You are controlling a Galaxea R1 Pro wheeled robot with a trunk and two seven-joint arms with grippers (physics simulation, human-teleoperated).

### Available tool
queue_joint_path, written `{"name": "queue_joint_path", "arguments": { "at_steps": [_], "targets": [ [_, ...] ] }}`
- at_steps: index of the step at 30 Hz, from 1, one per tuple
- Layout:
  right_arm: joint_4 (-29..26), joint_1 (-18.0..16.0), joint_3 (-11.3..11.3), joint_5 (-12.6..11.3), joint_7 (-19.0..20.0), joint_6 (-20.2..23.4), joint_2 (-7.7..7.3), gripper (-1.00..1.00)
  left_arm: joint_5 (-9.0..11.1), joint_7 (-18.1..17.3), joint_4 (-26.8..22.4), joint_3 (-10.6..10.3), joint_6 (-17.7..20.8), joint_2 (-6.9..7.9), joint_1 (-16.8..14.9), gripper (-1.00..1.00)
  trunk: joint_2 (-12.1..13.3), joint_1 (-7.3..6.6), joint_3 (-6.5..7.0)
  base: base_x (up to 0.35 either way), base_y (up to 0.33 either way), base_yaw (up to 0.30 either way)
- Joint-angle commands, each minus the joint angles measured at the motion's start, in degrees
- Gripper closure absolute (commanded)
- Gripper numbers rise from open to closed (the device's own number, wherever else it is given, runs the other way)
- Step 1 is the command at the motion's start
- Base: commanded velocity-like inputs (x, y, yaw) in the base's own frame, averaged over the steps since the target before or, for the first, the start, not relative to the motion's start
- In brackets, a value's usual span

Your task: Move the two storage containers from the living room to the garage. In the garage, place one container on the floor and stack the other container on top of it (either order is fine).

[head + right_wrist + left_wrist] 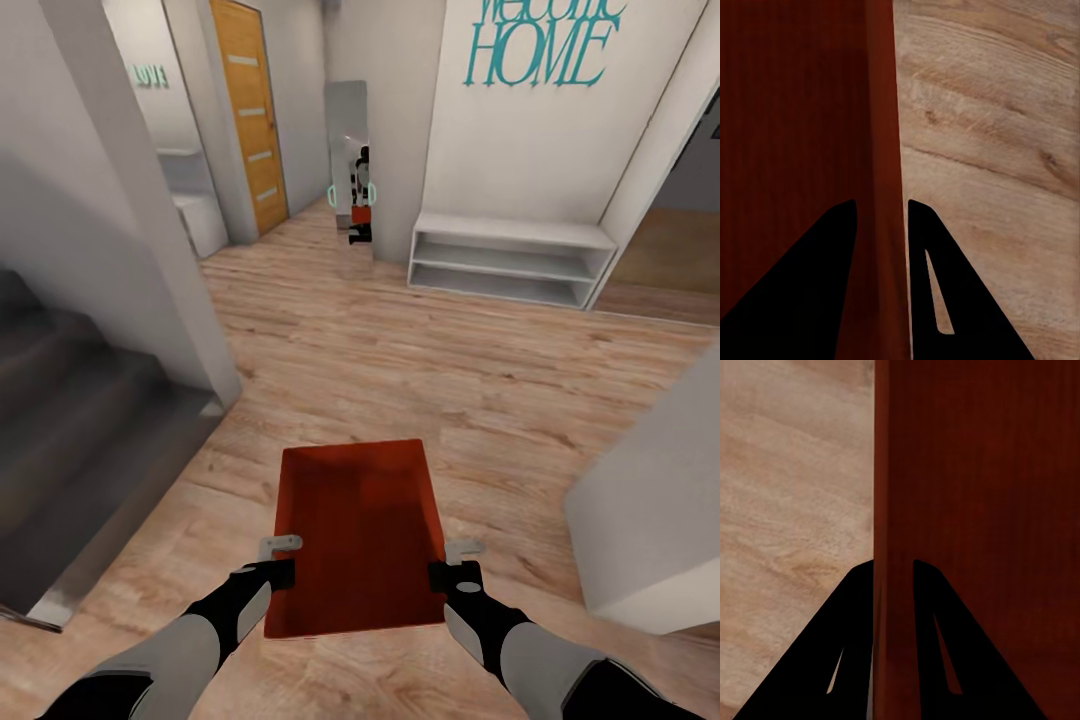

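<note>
Above the light wood-plank floor [400,370] of a hallway, we carry one orange-red storage container [358,540] in front of us. Our left hand [283,560] is clamped on its left wall, our right hand [447,562] on its right wall. A white shelf [510,258] and a wooden door [250,110] stand ahead.

Orange-red bin [358,535] between black claws; light wood-grain floor [420,370] beyond them; teal lettering [540,45] on white wall [520,140].
</note>
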Motion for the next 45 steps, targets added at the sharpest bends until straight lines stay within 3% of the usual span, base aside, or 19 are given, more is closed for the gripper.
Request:
{"name": "queue_joint_path", "arguments": {
  "at_steps": [1, 45],
  "targets": [
    [0.0, -0.1, -2.6, 0.1, -0.3, -0.5, -0.2, 1.0, -0.2, 0.6, 0.0, -1.6, 0.4, 0.63, 0.1, 1.0, 0.0, 0.03, -0.04, 0.323, 0.0, 0.0],
    [0.0, -0.1, -2.5, 0.1, -0.3, -0.5, -0.19, 1.0, -0.2, 0.6, 0.0, -1.5, 0.4, 0.63, 0.1, 1.0, 0.0, 0.03, -0.04, 0.323, 0.0, 0.0]
  ]
}}
